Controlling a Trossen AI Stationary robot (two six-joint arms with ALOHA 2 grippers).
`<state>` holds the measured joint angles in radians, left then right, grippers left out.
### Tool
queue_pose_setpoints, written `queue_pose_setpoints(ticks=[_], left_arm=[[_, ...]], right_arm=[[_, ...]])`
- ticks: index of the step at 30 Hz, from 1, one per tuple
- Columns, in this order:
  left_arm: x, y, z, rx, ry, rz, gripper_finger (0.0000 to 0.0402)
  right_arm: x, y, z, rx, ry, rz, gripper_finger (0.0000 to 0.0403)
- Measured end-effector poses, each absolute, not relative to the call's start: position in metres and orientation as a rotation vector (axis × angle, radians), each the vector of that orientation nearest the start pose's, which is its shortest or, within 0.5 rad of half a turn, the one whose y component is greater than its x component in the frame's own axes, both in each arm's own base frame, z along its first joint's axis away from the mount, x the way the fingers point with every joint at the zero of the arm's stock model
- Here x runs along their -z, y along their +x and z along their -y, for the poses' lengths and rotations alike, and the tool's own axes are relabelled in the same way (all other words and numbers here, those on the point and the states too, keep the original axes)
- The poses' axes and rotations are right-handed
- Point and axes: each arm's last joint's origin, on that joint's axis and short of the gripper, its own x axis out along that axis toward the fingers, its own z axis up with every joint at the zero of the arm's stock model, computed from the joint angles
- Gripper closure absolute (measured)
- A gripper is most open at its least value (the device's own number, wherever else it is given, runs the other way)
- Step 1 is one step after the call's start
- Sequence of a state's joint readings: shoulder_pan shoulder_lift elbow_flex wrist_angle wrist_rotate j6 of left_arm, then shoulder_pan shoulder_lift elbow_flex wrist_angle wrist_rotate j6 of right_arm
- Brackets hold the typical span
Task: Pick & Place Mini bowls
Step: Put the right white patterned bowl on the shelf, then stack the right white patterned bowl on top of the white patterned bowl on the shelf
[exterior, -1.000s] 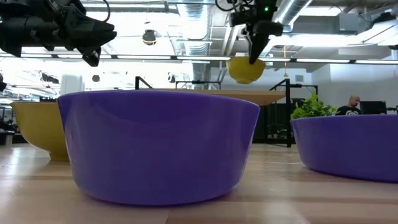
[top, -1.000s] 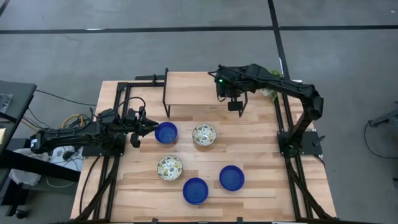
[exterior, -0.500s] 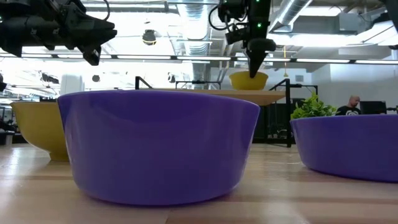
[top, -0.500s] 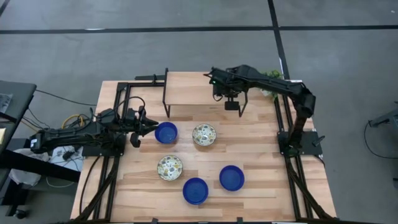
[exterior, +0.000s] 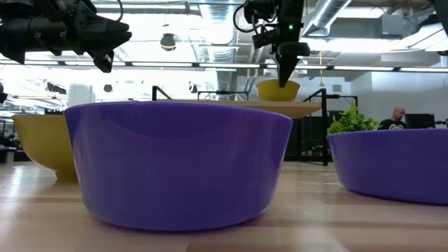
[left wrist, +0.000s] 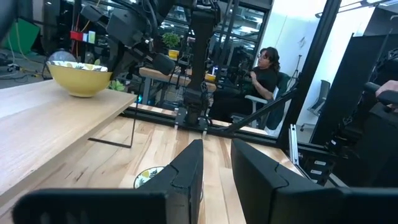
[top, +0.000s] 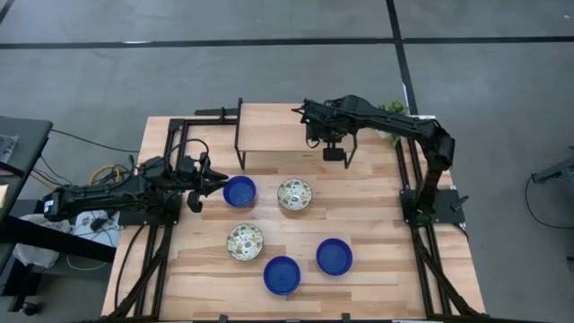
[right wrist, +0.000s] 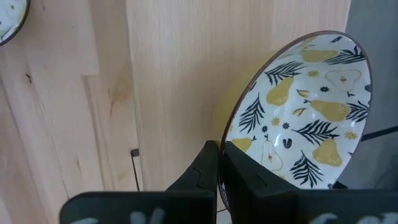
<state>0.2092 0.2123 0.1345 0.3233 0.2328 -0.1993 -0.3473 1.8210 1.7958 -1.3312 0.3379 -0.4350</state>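
Five mini bowls stand on the table in the high view: blue ones [top: 239, 191], [top: 334, 257], [top: 282, 274], and patterned ones [top: 294, 195], [top: 245, 240]. A sixth bowl [right wrist: 298, 106], yellow outside with pears and dark leaves inside, sits on the raised wooden shelf [top: 278, 135]; it also shows in the low view [exterior: 278, 89] and the left wrist view [left wrist: 79, 78]. My right gripper [right wrist: 218, 152] is over the shelf, shut on this bowl. My left gripper [top: 215, 185] hovers open, just left of the nearest blue bowl, touching nothing. My right gripper pinches the pear bowl's rim [right wrist: 231, 140], one finger [right wrist: 202, 165] outside the wall and the other inside. The fingers come from above, pointing down [exterior: 283, 73]. The bowl stands upright with its base on the shelf top.
The shelf stands on thin black legs at the table's far side. A green plant [top: 390, 112] sits at the far right corner. Black frame rails run along both table sides. A seated person [left wrist: 264, 68] shows in the room beyond.
My right gripper moved a little toward the table's left and far edge and came down. The pear bowl, hanging tilted above the shelf a second ago, now stands level on the shelf top. The left arm kept still.
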Motion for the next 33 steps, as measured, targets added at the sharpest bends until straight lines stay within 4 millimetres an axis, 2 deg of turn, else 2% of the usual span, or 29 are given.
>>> queue_pose_setpoints(ticks=[17,33], left_arm=[[-0.2239,0.1028,-0.0150,0.048,-0.143,0.244,0.0320],[-0.2247,0.1026,-0.0150,0.049,-0.141,0.252,0.0320]], right_arm=[[-0.3206,0.3316,0.1289,0.242,-0.318,-1.430,0.0382],[-0.3232,0.3314,0.1243,0.247,-0.315,-1.419,0.0272]])
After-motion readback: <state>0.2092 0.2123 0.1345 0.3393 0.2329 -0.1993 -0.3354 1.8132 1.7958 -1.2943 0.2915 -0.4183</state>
